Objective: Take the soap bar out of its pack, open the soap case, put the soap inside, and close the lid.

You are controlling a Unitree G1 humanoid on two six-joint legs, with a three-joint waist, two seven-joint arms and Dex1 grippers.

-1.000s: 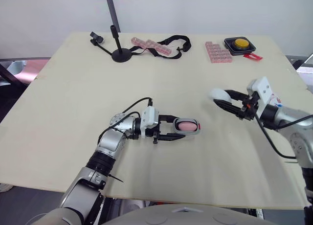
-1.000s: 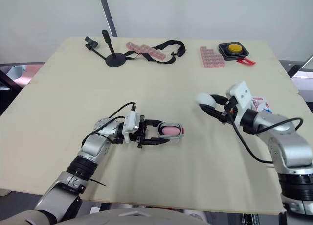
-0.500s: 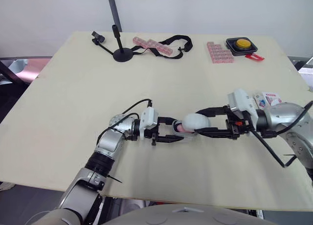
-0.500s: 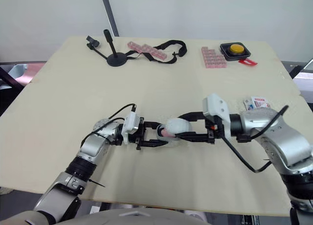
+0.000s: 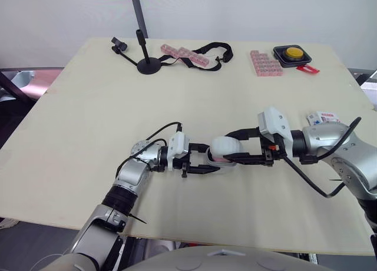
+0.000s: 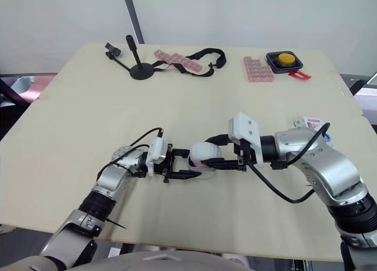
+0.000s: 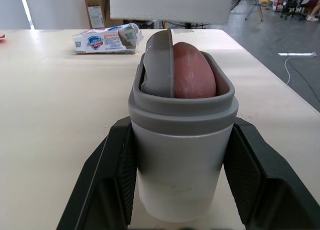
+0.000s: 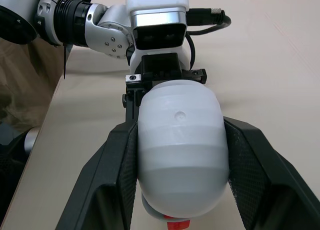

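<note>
**A:** Where is the soap (image 7: pixel 192 72) at this point?

**B:** It is inside the case (image 7: pixel 180 185), which rests mouth up on the table (image 5: pixel 88 106), a little toward 6 o'clock from the centre. The pack (image 5: pixel 321 117) lies out at 3 o'clock, well apart from it.

**A:** And what is the left gripper (image 5: pixel 209 159) doing?

**B:** It reaches in from 9 o'clock and is clamped narrow on the case, one finger on each long side. That looks like bracing, so the case cannot slide when something presses on it.

**A:** And the right gripper (image 5: pixel 228 148)?

**B:** It comes in from 3 o'clock, closed around the white lid (image 8: pixel 180 140) and gripping it by its flanks. This leaves the lid's underside free to meet the rim. Seen from the head, the lid covers most of the case.

**A:** Is the lid seated?

**B:** Probably not. The left wrist view shows a grey edge, part of the case itself, standing in the mouth just beside the soap, and the lid is still held above the case. The task looks close to done, with only levelling and pressing down left. The risk is the lid catching on the bar.
</note>
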